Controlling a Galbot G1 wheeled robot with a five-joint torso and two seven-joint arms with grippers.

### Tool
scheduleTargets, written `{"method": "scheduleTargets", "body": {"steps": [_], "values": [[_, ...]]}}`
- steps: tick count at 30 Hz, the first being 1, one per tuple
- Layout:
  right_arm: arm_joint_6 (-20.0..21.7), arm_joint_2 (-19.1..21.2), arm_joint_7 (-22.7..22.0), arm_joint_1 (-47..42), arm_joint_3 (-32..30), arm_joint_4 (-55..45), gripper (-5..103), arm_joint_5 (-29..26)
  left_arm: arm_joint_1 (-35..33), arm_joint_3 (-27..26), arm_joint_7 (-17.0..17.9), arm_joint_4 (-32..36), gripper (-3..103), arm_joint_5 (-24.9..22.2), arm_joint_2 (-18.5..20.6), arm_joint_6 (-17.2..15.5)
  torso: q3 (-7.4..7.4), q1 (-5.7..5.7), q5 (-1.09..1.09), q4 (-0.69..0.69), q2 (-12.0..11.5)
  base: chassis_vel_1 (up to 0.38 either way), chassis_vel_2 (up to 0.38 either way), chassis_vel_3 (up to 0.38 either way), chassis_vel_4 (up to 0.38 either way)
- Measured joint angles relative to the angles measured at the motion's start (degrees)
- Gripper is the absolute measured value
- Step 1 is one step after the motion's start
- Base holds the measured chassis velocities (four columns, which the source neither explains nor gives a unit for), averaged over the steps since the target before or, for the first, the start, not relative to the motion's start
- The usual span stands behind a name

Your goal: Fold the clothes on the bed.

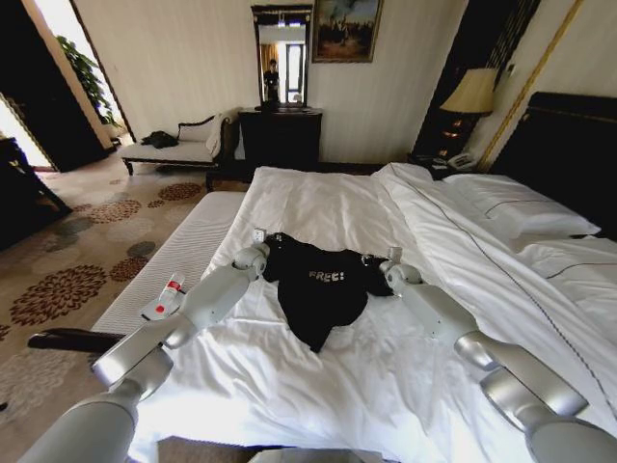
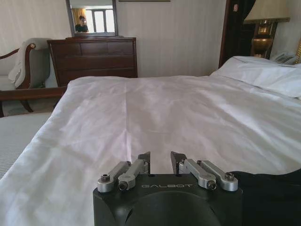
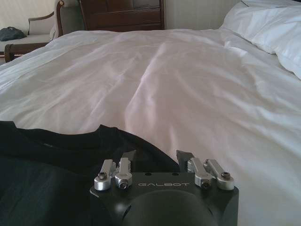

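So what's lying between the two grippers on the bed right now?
In the head view, the black short-sleeved T-shirt with white lettering lies between the left gripper and right gripper, on the white duvet.

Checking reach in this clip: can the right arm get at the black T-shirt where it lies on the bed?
Probably yes. The right gripper sits open at the edge of the T-shirt, its fabric just below the fingers, and only bare duvet lies around it.

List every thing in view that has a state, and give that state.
T-shirt: crumpled, unfolded, lying on the duvet.
Left pincer: open, at the shirt's left edge, holding nothing.
Right pincer: open, over the shirt's right edge.
Bed: made, duvet creased.
Lamp: off.
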State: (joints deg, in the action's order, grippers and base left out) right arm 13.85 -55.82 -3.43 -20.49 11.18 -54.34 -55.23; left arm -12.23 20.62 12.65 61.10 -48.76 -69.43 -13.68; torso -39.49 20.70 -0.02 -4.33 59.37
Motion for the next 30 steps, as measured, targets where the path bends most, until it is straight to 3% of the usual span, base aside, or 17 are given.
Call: {"method": "scheduleTargets", "body": {"steps": [4,8,12,13,14,16,17,18,19,20,23,30], "values": [[0.3,2.5,-1.5,-2.8,-2.0,-5.5,66,-0.5,0.1,0.0,1.1,1.2,47,0.4,1.7,-0.7,0.00,0.01,-0.01,0.03,0.0,0.000,0.000,0.000,0.000],[0.7,4.8,-2.4,-5.6,-4.6,-11.0,78,-1.1,-0.6,-0.1,2.2,4.5,53,0.4,3.8,-0.8,0.00,0.01,0.00,0.04,0.0,0.000,0.000,0.000,0.000],[2.0,11.9,-3.2,-17.2,-16.2,-25.4,94,-0.3,-5.5,-0.4,3.2,17.9,75,-0.2,10.5,-0.7,0.01,0.01,0.00,-0.01,0.0,0.000,0.000,0.000,0.000],[2.0,11.9,-3.2,-17.2,-16.2,-25.4,94,-0.3,-5.5,-0.4,3.2,17.9,75,-0.2,10.5,-0.7,0.01,0.01,0.00,-0.01,0.0,0.000,0.000,0.000,0.000],[2.1,13.2,-3.1,-21.5,-20.2,-28.4,98,0.7,-7.9,-0.9,3.2,21.6,80,0.0,12.7,-0.6,0.02,0.00,-0.08,-0.05,0.0,0.000,0.000,0.000,0.000],[2.6,14.2,-3.0,-28.9,-25.7,-33.2,100,1.5,-13.6,-2.9,2.9,27.6,91,0.7,16.8,-0.4,0.01,-0.01,0.04,-0.10,0.0,0.000,0.000,0.000,0.000],[2.6,14.2,-3.0,-28.9,-25.7,-33.2,100,1.5,-13.6,-2.9,2.9,27.6,91,0.7,16.8,-0.4,0.01,-0.01,0.04,-0.10,0.0,0.000,0.000,0.000,0.000],[2.6,14.5,-2.9,-32.6,-28.8,-36.3,100,1.9,-17.4,-5.0,2.5,30.4,96,1.2,18.7,-0.1,0.02,-0.01,0.03,0.01,0.0,0.000,0.000,0.000,0.000],[2.6,14.9,-2.6,-36.7,-31.8,-39.8,100,2.9,-21.9,-7.8,2.3,33.2,99,2.1,20.6,0.1,0.02,-0.02,-0.04,0.02,0.0,0.000,0.000,0.000,0.000],[2.6,14.9,-2.6,-36.7,-31.8,-39.8,100,2.9,-21.9,-7.8,2.3,33.2,99,2.1,20.6,0.1,0.02,-0.02,-0.04,0.02,0.0,0.000,0.000,0.000,0.000],[1.3,15.4,-1.0,-44.6,-36.8,-46.6,100,7.9,-30.3,-13.1,1.7,39.3,100,4.4,24.7,1.0,0.01,0.00,-0.04,0.06,0.0,0.000,0.000,0.000,0.000],[0.3,14.5,-0.4,-50.6,-37.4,-52.1,100,11.8,-41.2,-19.7,1.8,46.4,100,5.9,27.9,1.4,0.01,0.00,-0.03,-0.04,0.0,0.000,0.000,0.000,0.000]]}}
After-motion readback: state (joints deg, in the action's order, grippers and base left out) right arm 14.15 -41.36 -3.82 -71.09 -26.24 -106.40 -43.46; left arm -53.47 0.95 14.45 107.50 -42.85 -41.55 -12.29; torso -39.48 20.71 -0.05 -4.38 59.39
